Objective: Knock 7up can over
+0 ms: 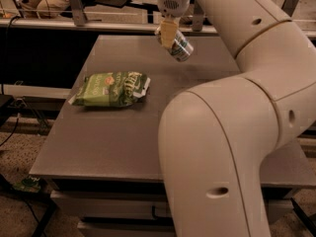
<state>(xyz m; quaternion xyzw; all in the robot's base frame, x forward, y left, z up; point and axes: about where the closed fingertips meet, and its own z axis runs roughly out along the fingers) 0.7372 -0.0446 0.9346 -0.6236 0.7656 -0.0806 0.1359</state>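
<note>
at the far middle of the flat grey surface [123,147], the gripper [169,32] hangs from the large white robot arm [247,102], which rises from the near right and fills much of the view. whether the jaws are parted or clamped cannot be determined. directly below and just right of the gripper is the small cylindrical metal 7up can [181,48], green and silvery-white with a silver rim. the can is tilted steeply, its upper end overlapped by the gripper and its lower end pointing near and right. whether it touches the surface cannot be determined. a green crinkled plastic chip bag [111,89] lies flat on the left half of the surface, well apart from the can.
</note>
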